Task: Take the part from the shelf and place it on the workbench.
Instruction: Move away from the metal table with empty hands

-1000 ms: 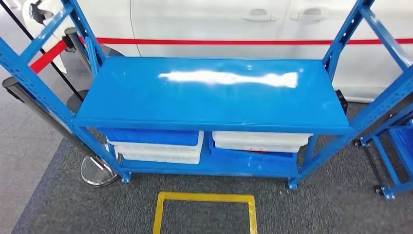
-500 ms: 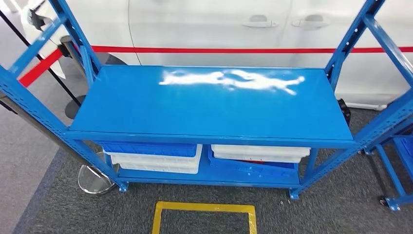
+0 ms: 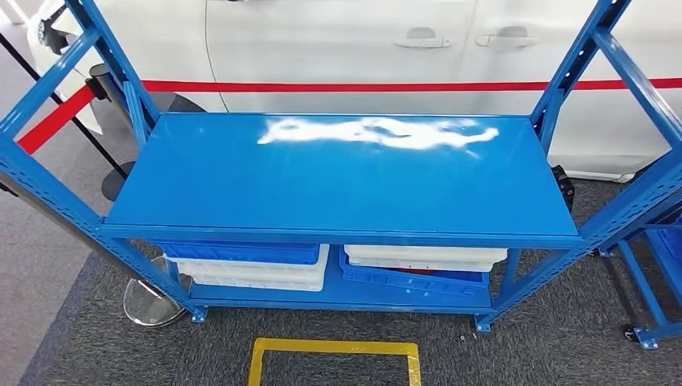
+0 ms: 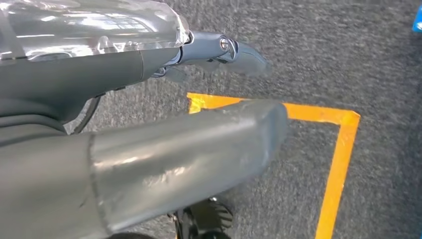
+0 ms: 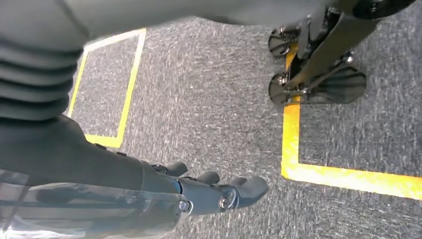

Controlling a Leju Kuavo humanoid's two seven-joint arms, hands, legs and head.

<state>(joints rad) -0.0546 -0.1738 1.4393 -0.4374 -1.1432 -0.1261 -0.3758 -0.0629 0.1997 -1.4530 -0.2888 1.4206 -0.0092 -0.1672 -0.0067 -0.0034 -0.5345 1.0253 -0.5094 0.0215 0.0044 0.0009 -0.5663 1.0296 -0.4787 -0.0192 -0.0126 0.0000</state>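
A blue metal shelf unit [image 3: 338,185] stands in front of me in the head view, its glossy top board bare. On its lower board sit a white bin [image 3: 249,272] with a blue bin [image 3: 241,253] stacked on it at the left, and a white bin [image 3: 422,257] lying on a tilted blue tray [image 3: 410,280] at the right. I cannot make out any part in them. My left hand [image 4: 159,149] hangs over the grey carpet, fingers [image 4: 239,52] extended, holding nothing. My right hand [image 5: 149,189] also hangs low with its fingers [image 5: 234,191] loosely apart and empty.
A yellow taped square [image 3: 334,347] marks the carpet in front of the shelf. A stanchion base [image 3: 153,301] stands by the shelf's left leg, and a red belt [image 3: 402,84] runs along a white car [image 3: 362,40] behind. Another blue rack [image 3: 655,265] is at the right.
The whole head picture has shifted: the shelf now sits lower and slightly larger in view, so the camera has moved. Nothing on the shelf has moved.
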